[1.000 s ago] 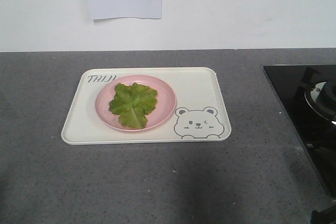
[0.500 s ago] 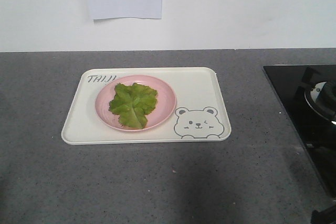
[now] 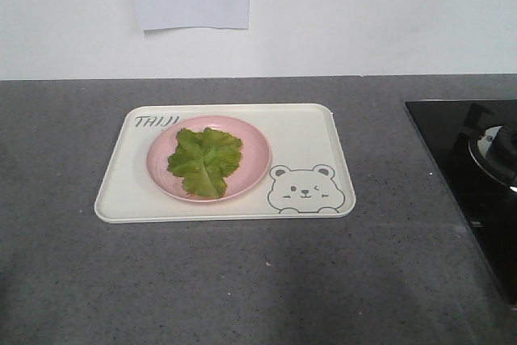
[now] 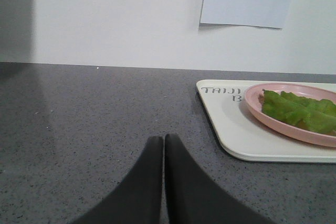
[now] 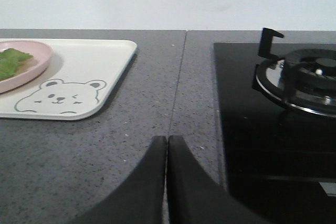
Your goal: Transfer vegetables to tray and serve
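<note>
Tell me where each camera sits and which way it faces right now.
Front view: above the counter, looking down on the tray and stove; no robot body shows.
Left wrist view: low, left of the tray, facing the wall; shut left gripper in the foreground.
Right wrist view: low, between tray and stove; shut right gripper shows.
All three share the pink plate holding lettuce.

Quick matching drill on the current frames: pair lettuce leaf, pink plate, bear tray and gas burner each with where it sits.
Things:
1. lettuce leaf
2. pink plate
3. bear tray
4. gas burner

Places:
A. directly on the grey counter
B. on the black glass hob at the right
C. lying on the plate
D. on the tray's left half, partly covering the lettering

Pairs: 1-C, 2-D, 3-A, 4-B
</note>
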You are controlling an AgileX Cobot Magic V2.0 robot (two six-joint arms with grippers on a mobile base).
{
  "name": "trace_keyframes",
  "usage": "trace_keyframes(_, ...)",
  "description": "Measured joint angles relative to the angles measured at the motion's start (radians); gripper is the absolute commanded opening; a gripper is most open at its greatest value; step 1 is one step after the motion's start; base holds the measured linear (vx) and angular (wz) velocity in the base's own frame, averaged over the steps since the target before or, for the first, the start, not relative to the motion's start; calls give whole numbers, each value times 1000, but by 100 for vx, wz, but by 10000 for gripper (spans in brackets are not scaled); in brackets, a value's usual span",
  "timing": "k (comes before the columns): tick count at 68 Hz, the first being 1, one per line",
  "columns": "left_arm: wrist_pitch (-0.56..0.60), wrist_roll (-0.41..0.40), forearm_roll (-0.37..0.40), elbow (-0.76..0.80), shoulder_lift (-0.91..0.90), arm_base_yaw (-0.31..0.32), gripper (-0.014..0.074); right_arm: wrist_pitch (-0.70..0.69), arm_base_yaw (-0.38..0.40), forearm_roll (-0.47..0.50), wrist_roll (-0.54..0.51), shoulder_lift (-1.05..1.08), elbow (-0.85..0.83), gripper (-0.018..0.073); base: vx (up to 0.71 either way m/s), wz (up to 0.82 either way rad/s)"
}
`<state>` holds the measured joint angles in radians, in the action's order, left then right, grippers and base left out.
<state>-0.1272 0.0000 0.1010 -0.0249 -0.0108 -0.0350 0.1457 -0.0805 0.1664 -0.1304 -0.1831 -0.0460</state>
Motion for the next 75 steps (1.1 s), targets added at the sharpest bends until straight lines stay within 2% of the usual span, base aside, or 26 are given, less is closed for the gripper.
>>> trace_keyframes(13,0,0,0,0,0,0,-8,2,50,-166,181,132,59,-4,0,0)
trace_keyframes(20,-1,0,0,0,0,0,-8,-5,55,-213,216,185,74,-4,0,0)
trace_keyframes(75,-4,0,0,0,0,0,-7,-44,56,-232,234,195,75,-4,0,0)
